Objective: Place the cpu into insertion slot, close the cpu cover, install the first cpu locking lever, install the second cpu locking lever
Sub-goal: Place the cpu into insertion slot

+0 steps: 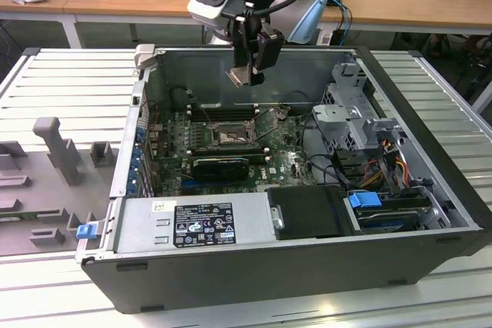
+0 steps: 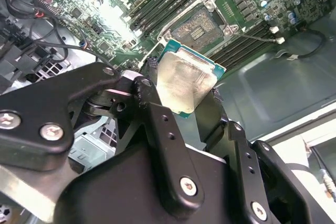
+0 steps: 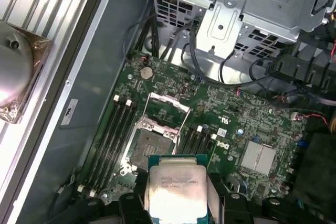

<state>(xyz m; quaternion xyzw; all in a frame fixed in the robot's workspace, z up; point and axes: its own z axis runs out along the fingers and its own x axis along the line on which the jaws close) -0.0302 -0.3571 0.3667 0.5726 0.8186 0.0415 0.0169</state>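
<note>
My gripper (image 1: 247,73) hangs above the open computer case (image 1: 430,159), shut on the cpu (image 1: 237,76). In both wrist views the cpu (image 2: 184,80) (image 3: 176,190) is a silvery square chip with a green edge, pinched between the black fingers (image 2: 157,124) by two opposite sides. The insertion slot (image 3: 149,148) (image 2: 202,24) lies below it on the green board (image 3: 231,103), its contact field uncovered. It appears at the board's middle in the exterior view (image 1: 227,137). The cpu cover (image 3: 169,109) stands swung open at one side of the slot.
Long black memory slots (image 3: 113,129) flank the socket on both sides. A metal drive cage (image 3: 247,9) with cables and a black card (image 1: 219,165) sit nearby. A power supply (image 1: 200,224) fills the case front. Grey fixtures (image 1: 54,151) stand on the exterior view's left.
</note>
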